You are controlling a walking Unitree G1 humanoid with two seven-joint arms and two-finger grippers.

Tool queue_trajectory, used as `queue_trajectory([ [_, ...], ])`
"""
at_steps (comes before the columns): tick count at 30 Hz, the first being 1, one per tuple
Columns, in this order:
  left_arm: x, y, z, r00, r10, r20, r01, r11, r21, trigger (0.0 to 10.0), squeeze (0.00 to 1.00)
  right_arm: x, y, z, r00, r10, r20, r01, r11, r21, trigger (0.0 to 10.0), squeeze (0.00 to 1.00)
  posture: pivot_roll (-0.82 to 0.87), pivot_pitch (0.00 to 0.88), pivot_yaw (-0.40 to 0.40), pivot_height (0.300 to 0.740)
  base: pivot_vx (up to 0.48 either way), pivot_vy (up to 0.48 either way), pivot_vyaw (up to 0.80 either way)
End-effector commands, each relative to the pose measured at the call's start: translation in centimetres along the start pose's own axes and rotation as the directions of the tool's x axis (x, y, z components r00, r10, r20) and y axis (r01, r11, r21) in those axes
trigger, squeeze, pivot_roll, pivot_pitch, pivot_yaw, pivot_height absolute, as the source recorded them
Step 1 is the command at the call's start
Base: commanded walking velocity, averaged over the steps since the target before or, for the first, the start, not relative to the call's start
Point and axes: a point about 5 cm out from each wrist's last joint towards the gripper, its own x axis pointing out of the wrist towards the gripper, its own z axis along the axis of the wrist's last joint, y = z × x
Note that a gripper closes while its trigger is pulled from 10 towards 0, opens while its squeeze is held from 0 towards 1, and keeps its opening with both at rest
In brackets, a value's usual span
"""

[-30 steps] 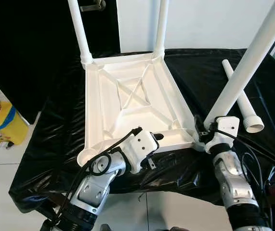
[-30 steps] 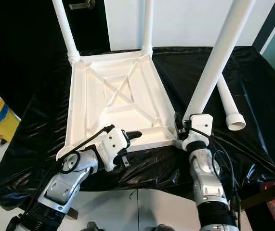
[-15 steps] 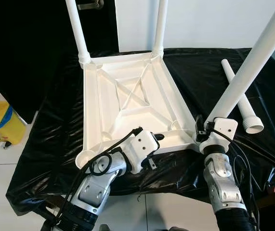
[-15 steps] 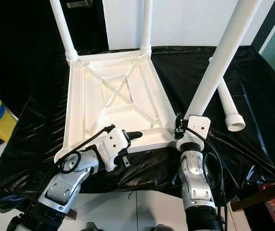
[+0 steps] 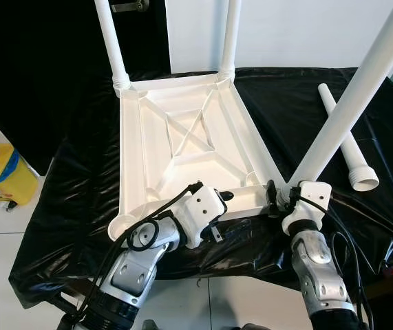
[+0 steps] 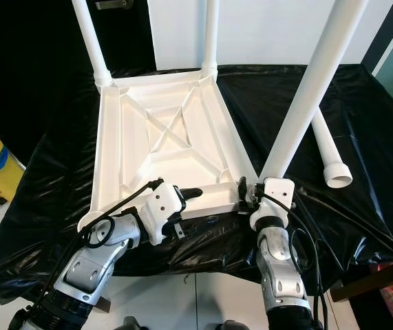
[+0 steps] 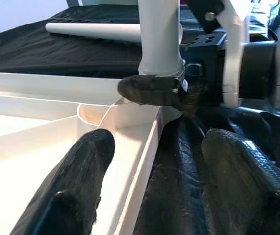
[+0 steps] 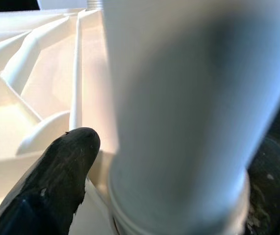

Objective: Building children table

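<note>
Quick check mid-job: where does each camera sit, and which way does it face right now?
Left eye view: head, looking down at the upturned white plastic table top on black sheet; both arms show.
Right eye view: same scene, shifted.
Left wrist view: along left gripper straddling the table's rim, facing the right gripper.
Right wrist view: close on the white tube leg; black fingertip.
Both wrist views share that leg.

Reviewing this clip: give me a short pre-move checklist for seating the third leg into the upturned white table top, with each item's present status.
1. Right gripper clamped on the white plastic leg: not ok, it is open around it.
2. Leg base at the near right corner of the upturned white plastic table top: ok.
3. Leg upright: ok.
4. Left gripper straddling the near rim, bracing: ok.
5. Leg fully seated: cannot tell.
6. Spare white leg lying on the black sheet, apart: ok.
</note>
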Motion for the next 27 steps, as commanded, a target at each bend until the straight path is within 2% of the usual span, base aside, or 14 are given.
queue_trajectory([
  [1,-0.1,0.3,-0.1,0.999,0.039,-0.001,-0.039,0.999,-0.015,10.0,0.00,-0.4,-0.2,0.1,1.000,0.025,0.014,-0.025,1.000,0.011,10.0,0.00,-0.02,0.042,-0.021,0.740,0.000,0.000,0.00],
  [9,-0.2,0.6,-0.1,0.999,0.038,-0.001,-0.038,0.999,-0.010,10.0,0.00,-0.8,-1.1,0.8,0.993,0.105,0.056,-0.104,0.994,-0.014,10.0,0.00,-0.03,0.040,-0.012,0.740,0.000,0.000,0.00],
  [13,0.0,0.3,-0.1,1.000,0.017,-0.001,-0.017,1.000,-0.012,10.0,0.00,-0.4,-1.9,1.4,0.982,0.173,0.073,-0.170,0.984,-0.046,10.0,0.00,-0.04,0.041,-0.009,0.740,0.000,0.000,0.00],
  [17,0.0,0.2,-0.2,1.000,0.010,-0.002,-0.010,1.000,-0.010,10.0,0.00,-0.2,-2.2,1.6,0.978,0.194,0.076,-0.189,0.980,-0.068,10.0,0.00,-0.04,0.043,-0.009,0.740,0.000,0.000,0.00],
  [23,0.3,-0.2,-0.1,1.000,-0.007,0.000,0.007,1.000,-0.009,10.0,0.00,1.0,-2.5,2.0,0.947,0.315,0.066,-0.305,0.945,-0.121,10.0,0.00,-0.04,0.047,-0.003,0.740,0.000,0.000,0.00],
  [27,0.4,-0.4,-0.1,1.000,-0.014,0.002,0.014,1.000,-0.010,10.0,0.00,2.1,-2.1,2.1,0.910,0.412,0.046,-0.400,0.902,-0.166,10.0,0.00,-0.04,0.050,-0.001,0.740,0.000,0.000,0.00],
])
